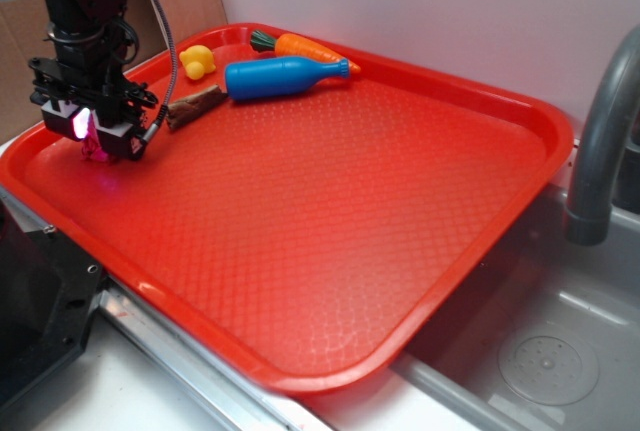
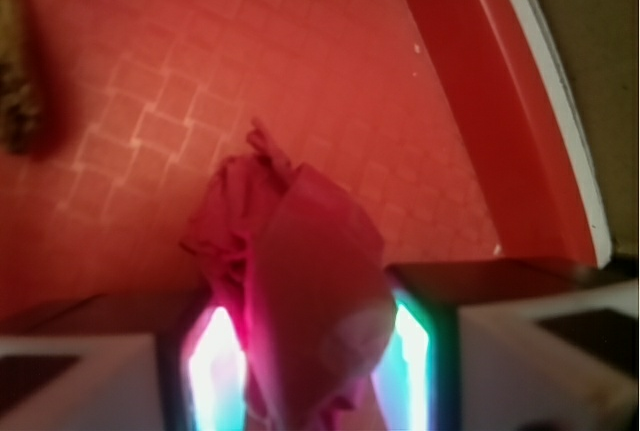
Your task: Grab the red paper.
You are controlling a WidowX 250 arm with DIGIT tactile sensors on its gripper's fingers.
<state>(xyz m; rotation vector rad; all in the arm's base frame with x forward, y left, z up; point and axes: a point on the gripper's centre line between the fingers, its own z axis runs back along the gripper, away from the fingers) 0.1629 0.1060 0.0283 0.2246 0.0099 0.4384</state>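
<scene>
The red paper (image 1: 97, 152), a dark crimson crumpled wad, sits at the left end of the red tray (image 1: 350, 211), right under my gripper (image 1: 100, 141). In the wrist view the red paper (image 2: 300, 251) fills the gap between the two glowing pads (image 2: 215, 361), and my gripper (image 2: 312, 371) is shut on it. The wad's upper end sticks out ahead of the fingertips over the tray floor (image 2: 200, 71). The tray's raised rim (image 2: 490, 101) runs close by on the right of that view.
Along the tray's far edge lie a yellow duck (image 1: 197, 61), a blue bottle (image 1: 285, 77), a carrot (image 1: 305, 48) and a brown furry piece (image 1: 195, 106), which also shows in the wrist view (image 2: 15, 81). A grey faucet (image 1: 600, 141) and a sink (image 1: 540, 351) lie to the right.
</scene>
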